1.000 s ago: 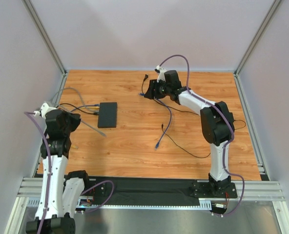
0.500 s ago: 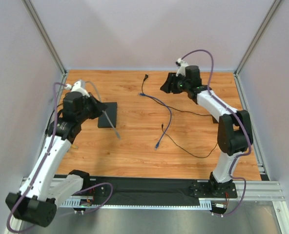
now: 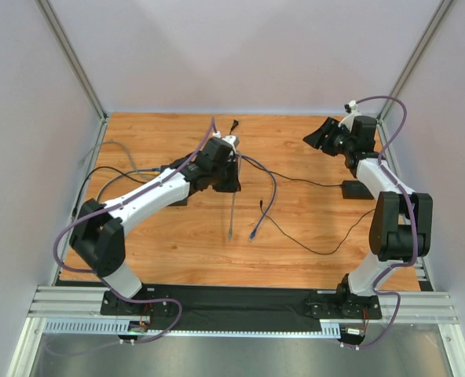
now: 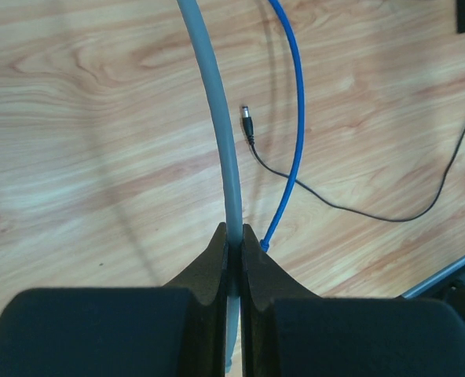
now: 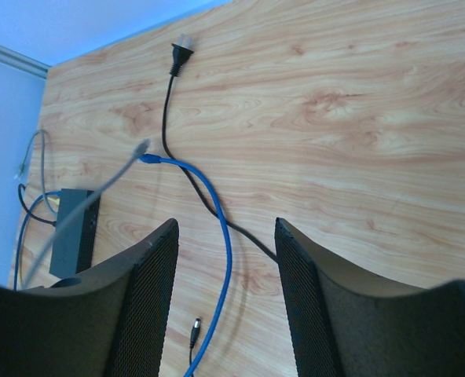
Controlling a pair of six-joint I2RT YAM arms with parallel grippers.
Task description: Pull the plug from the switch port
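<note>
- Top view: the left arm reaches out over the middle of the wooden table [image 3: 311,236], with the left gripper [image 3: 231,179] sitting high above the boards and a grey cable [image 3: 232,210] hanging straight down from it. The loose end dangles just above the wood, so my read is the plug is already out and the arm is holding it clear of everything else. The flat black switch box [image 3: 177,199] is mostly hidden under the left forearm, only a sliver showing near the left side of the table, and I can't make out the port itself from here. The right gripper [image 3: 324,135] is parked up at the far right corner, well away from the action. The small black adapter brick [image 3: 352,189] lies below it on the right.
- Left wrist view: the fingers are pinched tight together on the grey cable, which runs up between them and arcs away over the table. Just beside it a blue cable [image 4: 294,133] and a thin black lead with a barrel tip [image 4: 247,123] lie on the wood, neither one touched.
- Right wrist view: the right pincer's jaws stand wide apart with nothing between them, probably just staying out of the way. Far left you can see the switch box with cables running into its far end, and the grey cable's plug [image 5: 140,148] floats well off it.
</note>
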